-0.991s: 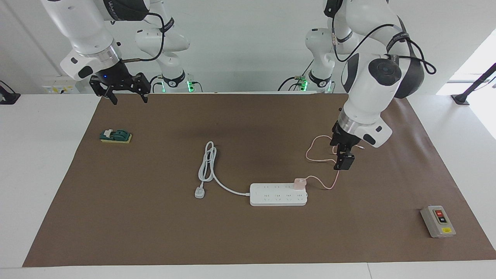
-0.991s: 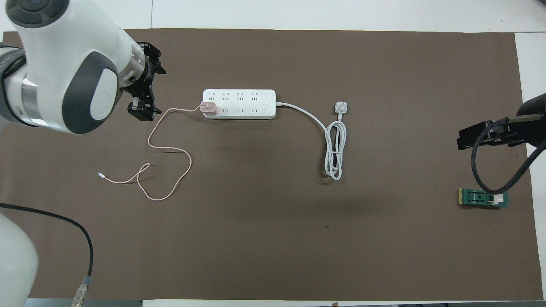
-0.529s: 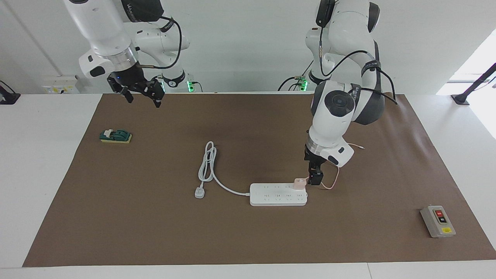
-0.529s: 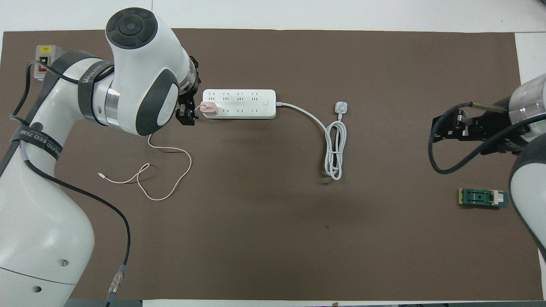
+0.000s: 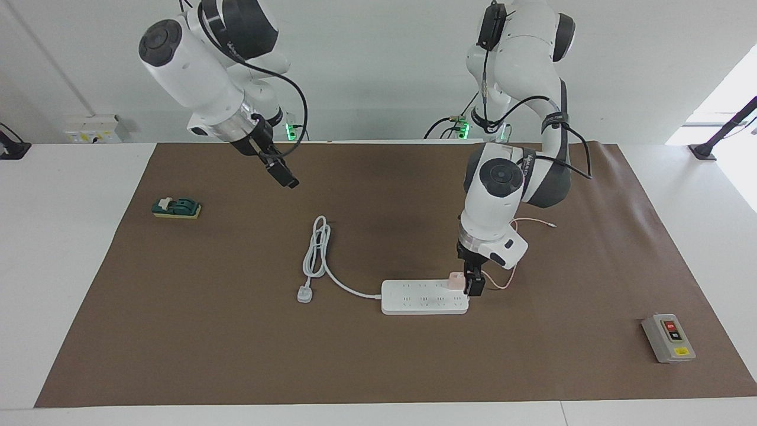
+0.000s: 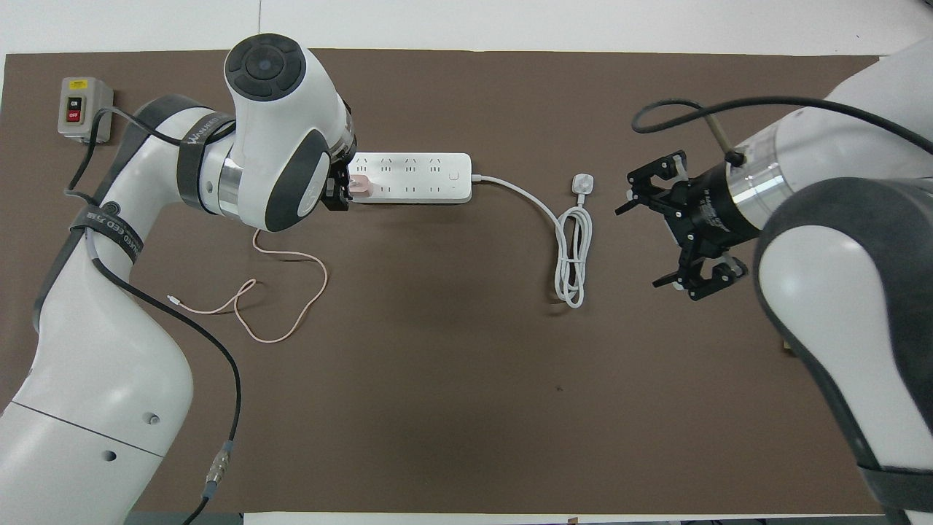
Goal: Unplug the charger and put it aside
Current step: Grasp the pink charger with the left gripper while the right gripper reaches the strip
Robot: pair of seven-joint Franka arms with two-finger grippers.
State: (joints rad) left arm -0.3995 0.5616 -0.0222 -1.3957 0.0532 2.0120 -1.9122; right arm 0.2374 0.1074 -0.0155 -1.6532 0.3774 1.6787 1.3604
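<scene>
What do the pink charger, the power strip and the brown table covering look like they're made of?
The charger, plugged into the power strip, looks like smooth matte pink plastic; its thin cable lies in loose curves, so probably soft rubbery sheathing. The power strip looks like hard white plastic with a slight sheen. The brown covering lies flat and dull, perhaps paper or thin mat.

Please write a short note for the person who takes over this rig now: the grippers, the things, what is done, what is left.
Left gripper: open, still coming down above the charger, grip not confirmed.
Right gripper: open, in the air over the mat, near the power strip's coiled cord.
Charger sits plugged into the power strip, at its end toward the left arm.
Done: approach only.
Left: grip, pull out, place aside.
</scene>
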